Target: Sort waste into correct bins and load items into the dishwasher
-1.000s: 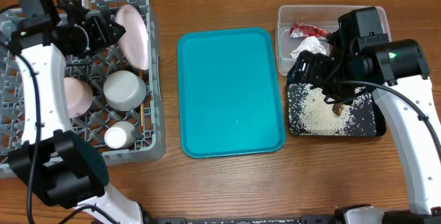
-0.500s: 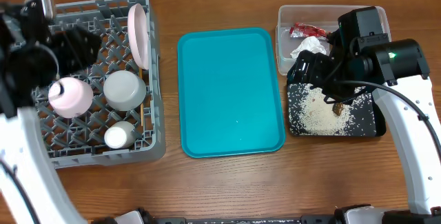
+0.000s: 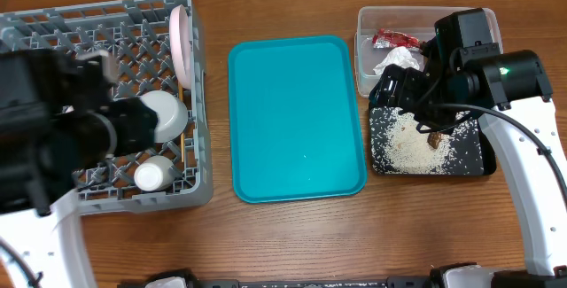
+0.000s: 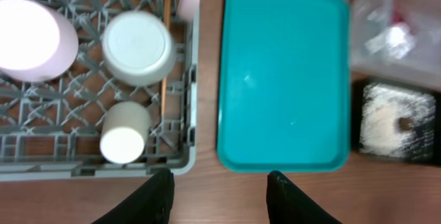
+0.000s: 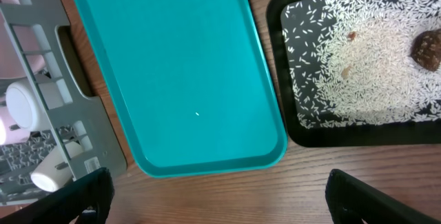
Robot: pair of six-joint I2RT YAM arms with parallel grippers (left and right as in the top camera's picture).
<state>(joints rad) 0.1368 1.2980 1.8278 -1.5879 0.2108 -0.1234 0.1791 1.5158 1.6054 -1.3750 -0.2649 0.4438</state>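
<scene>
a: left gripper (image 4: 220, 174) gapes empty above the rack (image 3: 151, 199), right gripper (image 5: 219, 180) likewise above the black tray (image 3: 434, 172).
b: plate (image 3: 180, 44) stands on edge at its far right (barely propped, i'd guess); a careless left-arm sweep could topple it.

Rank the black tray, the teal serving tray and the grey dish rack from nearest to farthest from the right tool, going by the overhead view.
1. Black tray, right side, partly under the right tool.
2. Teal serving tray, centre of the table.
3. Grey dish rack, far left.
</scene>
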